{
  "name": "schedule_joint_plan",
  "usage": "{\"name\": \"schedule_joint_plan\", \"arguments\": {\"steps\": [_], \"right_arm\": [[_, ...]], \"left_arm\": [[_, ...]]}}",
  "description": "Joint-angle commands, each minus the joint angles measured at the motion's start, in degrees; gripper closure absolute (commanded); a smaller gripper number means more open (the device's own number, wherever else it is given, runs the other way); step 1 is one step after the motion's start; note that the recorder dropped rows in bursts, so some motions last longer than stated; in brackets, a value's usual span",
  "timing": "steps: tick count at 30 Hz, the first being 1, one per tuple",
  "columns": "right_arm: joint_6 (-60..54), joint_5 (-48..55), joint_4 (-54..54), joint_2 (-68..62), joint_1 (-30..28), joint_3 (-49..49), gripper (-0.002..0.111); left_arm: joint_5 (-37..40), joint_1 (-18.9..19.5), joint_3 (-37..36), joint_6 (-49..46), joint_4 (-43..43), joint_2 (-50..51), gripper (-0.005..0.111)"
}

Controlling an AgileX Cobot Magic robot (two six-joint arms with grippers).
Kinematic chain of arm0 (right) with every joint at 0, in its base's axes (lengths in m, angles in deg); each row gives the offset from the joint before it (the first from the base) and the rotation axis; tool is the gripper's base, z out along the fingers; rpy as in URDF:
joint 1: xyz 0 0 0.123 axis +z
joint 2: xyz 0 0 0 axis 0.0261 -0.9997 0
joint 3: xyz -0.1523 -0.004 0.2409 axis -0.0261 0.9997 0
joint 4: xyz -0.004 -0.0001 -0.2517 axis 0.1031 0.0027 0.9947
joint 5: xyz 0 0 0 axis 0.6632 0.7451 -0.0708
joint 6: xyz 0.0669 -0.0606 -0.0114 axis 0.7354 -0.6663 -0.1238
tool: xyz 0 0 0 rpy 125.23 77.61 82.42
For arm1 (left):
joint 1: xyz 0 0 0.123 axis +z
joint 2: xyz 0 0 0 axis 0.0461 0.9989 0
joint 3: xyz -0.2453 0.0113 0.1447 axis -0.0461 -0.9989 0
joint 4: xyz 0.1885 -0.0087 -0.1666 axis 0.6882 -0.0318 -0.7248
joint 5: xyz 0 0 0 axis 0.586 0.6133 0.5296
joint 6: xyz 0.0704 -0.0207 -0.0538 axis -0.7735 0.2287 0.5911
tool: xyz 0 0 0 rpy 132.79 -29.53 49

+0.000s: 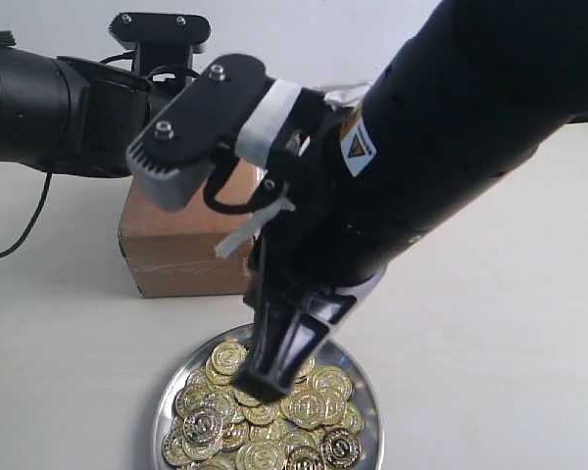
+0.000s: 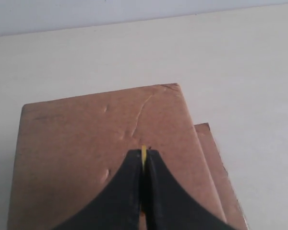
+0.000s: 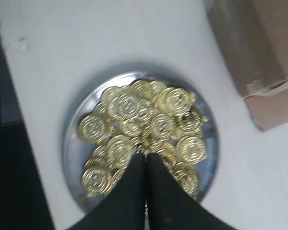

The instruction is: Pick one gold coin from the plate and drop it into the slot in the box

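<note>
In the left wrist view my left gripper [image 2: 144, 154] is shut on a gold coin [image 2: 144, 149], held edge-on just above the top face of the brown cardboard box [image 2: 86, 139]. The box slot is hidden behind the fingertips. In the exterior view the left gripper is hidden behind the right arm. My right gripper [image 3: 145, 156] is shut, with no coin visible between its fingers. It hangs over the round silver plate [image 3: 73, 143], which holds a heap of gold coins [image 3: 134, 108]. The exterior view shows the plate [image 1: 163, 416] in front of the box [image 1: 171, 257], with the right gripper [image 1: 260, 380] above the coins [image 1: 211, 423].
A loose cardboard flap [image 2: 216, 167] sticks out beside the box top. The black left arm [image 1: 39, 108] and a cable [image 1: 24, 235] reach in from the far left. The right arm [image 1: 451, 147] fills the middle of the exterior view. All of it rests on a pale tabletop [image 1: 510, 343].
</note>
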Motion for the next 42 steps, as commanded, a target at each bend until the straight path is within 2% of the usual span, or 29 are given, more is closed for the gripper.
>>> {"name": "schedule_joint_plan", "arguments": {"steps": [1,4,5,7,9,11,15,22,25,28,32,35,38,42], "right_arm": [[8.83,-11.9,6.56,0.43,0.07,-0.19,0.108],[8.25,-16.57,7.22,0.43,0.07,-0.19,0.108],[7.84,-16.87,7.54,0.43,0.07,-0.19,0.108],[7.72,-16.87,7.24,0.43,0.07,-0.19,0.108],[7.72,-16.98,7.24,0.43,0.07,-0.19,0.108],[7.72,-16.98,7.24,0.43,0.07,-0.19,0.108],[7.72,-16.98,7.24,0.43,0.07,-0.19,0.108],[7.72,-16.98,6.98,0.43,0.07,-0.19,0.108],[7.72,-16.98,6.98,0.43,0.07,-0.19,0.108],[7.72,-16.98,6.98,0.43,0.07,-0.19,0.108],[7.72,-16.98,6.98,0.43,0.07,-0.19,0.108],[7.72,-16.98,6.98,0.43,0.07,-0.19,0.108],[7.72,-17.1,6.98,0.43,0.07,-0.19,0.108],[7.72,-17.2,6.98,0.43,0.07,-0.19,0.108]], "left_arm": [[1.83,0.27,0.29,-1.17,-0.13,0.23,0.107],[4.04,0.27,0.29,0.19,-0.13,0.23,0.107],[4.78,0.27,0.29,3.37,2.27,0.23,0.107],[7.5,0.27,-0.55,16.93,13.61,0.1,0.107],[10.01,0.27,-1.75,38.13,32.32,-0.03,0.107],[10.29,0.27,-2.38,46.55,38.96,-0.03,0.107],[9.94,0.27,-3.06,43.6,39.03,-0.39,0.107],[10.12,0.27,-3.06,44.41,41.43,-1.5,0.107],[11.03,0.99,-3.19,51.43,48.42,-1.72,0.107],[13.25,2.59,-3.19,63.48,60.49,-1.98,0.107],[16.6,5.45,-3.07,87.69,84.56,-2.09,0.107],[18.84,6.85,-2.93,99.5,97.36,-3.16,0.107],[23.61,8.1,-1.69,102.55,100.94,-4.51,0.107],[37.42,9.72,3.74,98.24,99.26,-6.56,0.107]]}}
